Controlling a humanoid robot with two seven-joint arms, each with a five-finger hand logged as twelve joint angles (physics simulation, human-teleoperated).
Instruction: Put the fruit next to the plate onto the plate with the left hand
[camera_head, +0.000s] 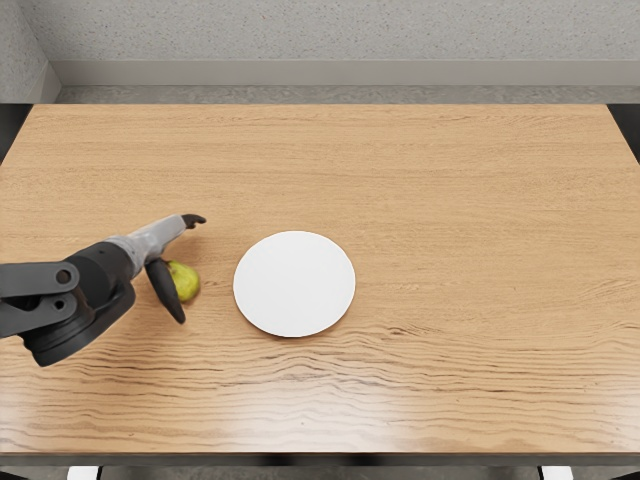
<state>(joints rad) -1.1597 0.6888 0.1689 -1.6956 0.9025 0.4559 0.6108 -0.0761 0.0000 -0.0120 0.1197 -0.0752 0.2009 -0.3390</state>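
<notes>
A small yellow-green pear (186, 281) lies on the wooden table, a short way left of the white round plate (294, 283). My left hand (168, 258) comes in from the left edge and hovers over the pear with its fingers spread. One grey finger with a dark tip (192, 220) points up and right beyond the fruit. A dark finger (166, 291) hangs down in front of the pear's left side and hides part of it. The hand holds nothing. Nothing lies on the plate.
The wooden table (450, 180) stretches wide to the right and back. A grey wall and floor strip run behind its far edge. The left forearm's dark bulky wrist (70, 305) sits near the left edge.
</notes>
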